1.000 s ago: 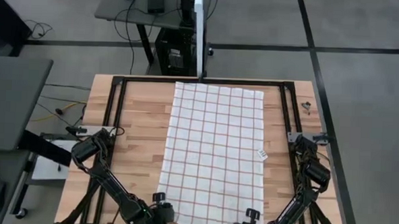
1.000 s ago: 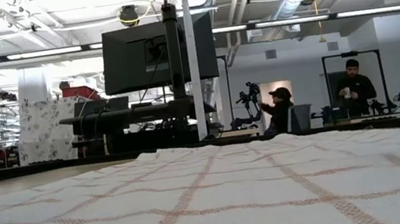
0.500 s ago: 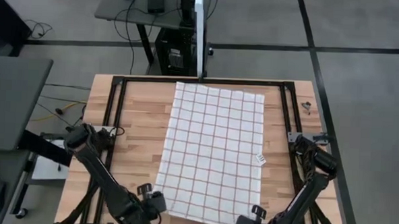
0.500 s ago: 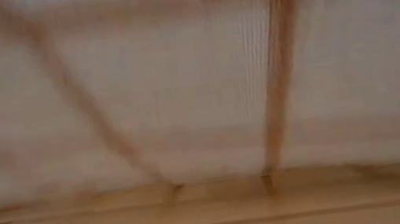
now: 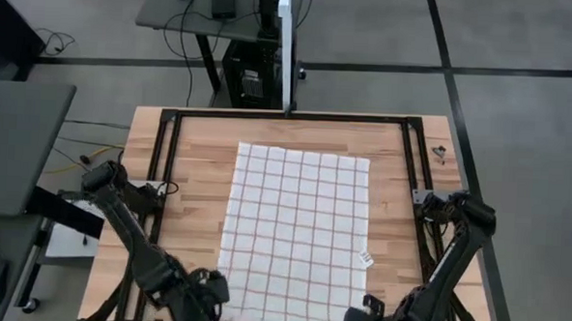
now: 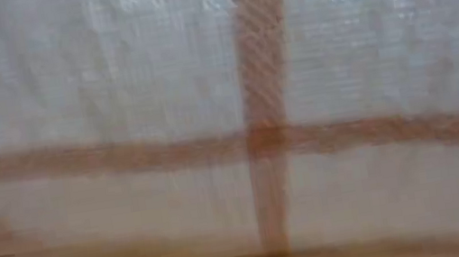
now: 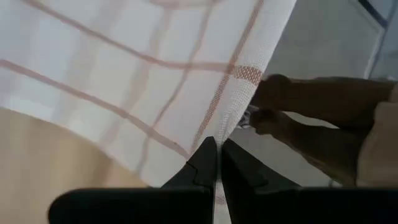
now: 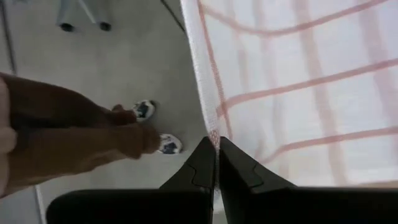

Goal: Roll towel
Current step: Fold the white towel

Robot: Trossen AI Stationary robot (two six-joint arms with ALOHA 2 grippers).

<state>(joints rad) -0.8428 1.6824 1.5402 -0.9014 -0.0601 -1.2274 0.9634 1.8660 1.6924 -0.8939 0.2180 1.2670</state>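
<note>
The white towel (image 5: 297, 234) with red-brown grid lines lies spread on the wooden table (image 5: 194, 156), its long side running from far to near. Its small white tag (image 5: 365, 259) is at the right edge. My left gripper (image 5: 210, 291) is shut on the towel's near left corner and my right gripper (image 5: 364, 314) is shut on its near right corner, both at the table's near edge. In the low view the towel's near end (image 6: 234, 100) fills the picture, raised above the tabletop. My left gripper (image 7: 217, 146) pinches the towel's hemmed edge (image 7: 231, 121) at the near left corner between its two shut fingers. The cloth runs away from the fingers toward the table, raised off the wood. My right gripper (image 8: 216, 146) pinches the hemmed edge (image 8: 211, 127) at the near right corner between its two shut fingers. The cloth spreads away from the fingers, raised off the table.
A black frame runs along the table's left (image 5: 160, 165), right (image 5: 416, 166) and far sides. A small metal part (image 5: 439, 153) lies at the far right. A post (image 5: 289, 54) stands behind the far edge. Bare wood shows on both sides of the towel.
Both grippers have gone up, shut on the towel's near corners. The whole towel has slid toward the near edge, its far edge drawing away from the far frame bar. Its near end has come up in front of the low camera.
</note>
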